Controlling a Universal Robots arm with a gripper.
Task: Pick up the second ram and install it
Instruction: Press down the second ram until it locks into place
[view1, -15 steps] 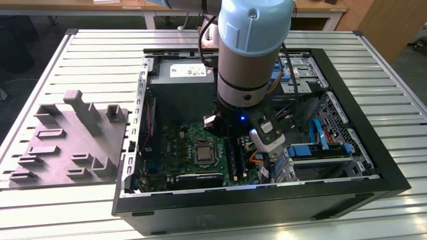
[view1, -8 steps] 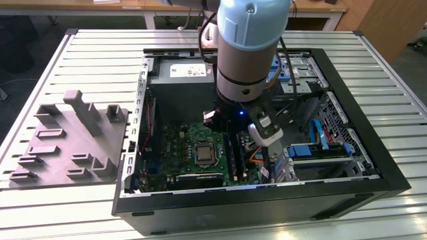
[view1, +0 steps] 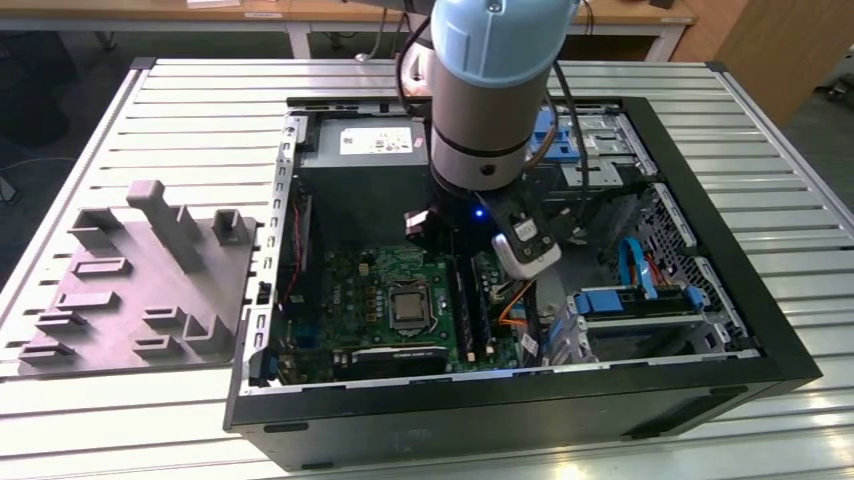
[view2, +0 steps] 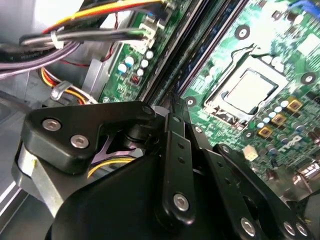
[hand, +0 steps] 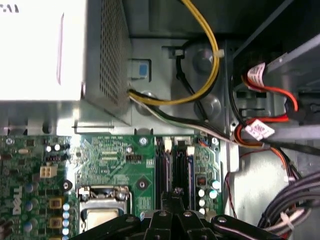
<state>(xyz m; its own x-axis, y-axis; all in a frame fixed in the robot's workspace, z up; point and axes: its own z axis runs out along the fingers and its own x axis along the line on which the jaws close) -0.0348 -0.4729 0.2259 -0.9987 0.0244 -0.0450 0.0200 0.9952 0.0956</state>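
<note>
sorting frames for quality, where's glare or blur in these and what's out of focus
In the first wrist view the grey power supply box is blown out white. In the second wrist view the gripper linkage looms close and soft while the CPU socket glares pale. In the exterior view the case interior is shadowed under the arm.

We see a ribbed metal worktable (view1: 160, 110) under everything. A wooden-topped bench on white legs (view1: 334, 25) stands beyond the end effector, dark floor (view1: 60, 90) beside it, wooden panel (view1: 767, 50) at exterior view's right.
</note>
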